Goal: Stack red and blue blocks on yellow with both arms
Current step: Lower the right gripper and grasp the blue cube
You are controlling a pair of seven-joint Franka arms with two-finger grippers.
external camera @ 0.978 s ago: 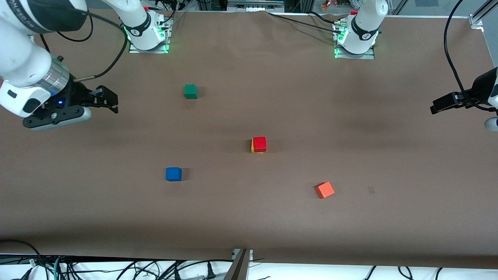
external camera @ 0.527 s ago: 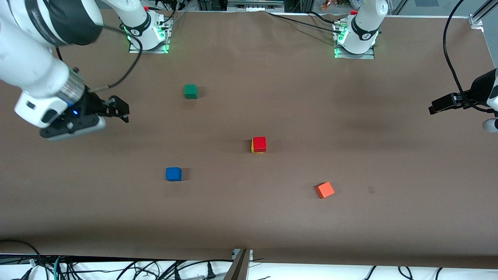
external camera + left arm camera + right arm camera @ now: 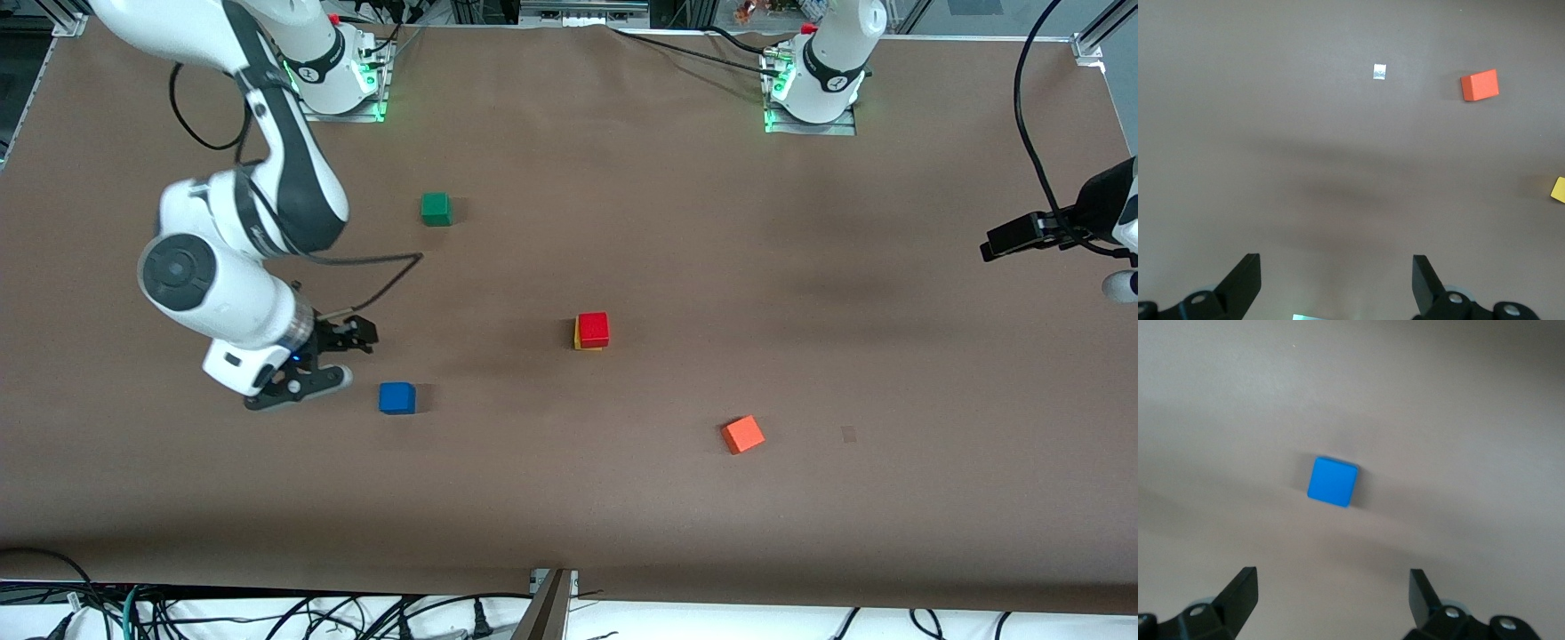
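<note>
Red block (image 3: 593,328) already sits on the yellow cube (image 3: 578,336) near the middle of the bench (image 3: 622,498), a little askew so that a yellow strip shows along one side. That half of the job looks done. Blue block (image 3: 396,397) is left: it lies flat on the bench, well apart from the stack, toward the right arm's end and nearer the front edge than the stack.

Right pincer (image 3: 351,336) is still high above the bench, short of the blue block, on the side toward the right arm's end, not yet over it. Its fingers stand wide apart and hold nothing; in the right wrist view the blue block (image 3: 1332,482) lies ahead of the spread fingers (image 3: 1238,590), roughly centred between them.

Left pincer (image 3: 1000,242) waits at the edge of the bench at the left arm's end, open and empty.
</note>
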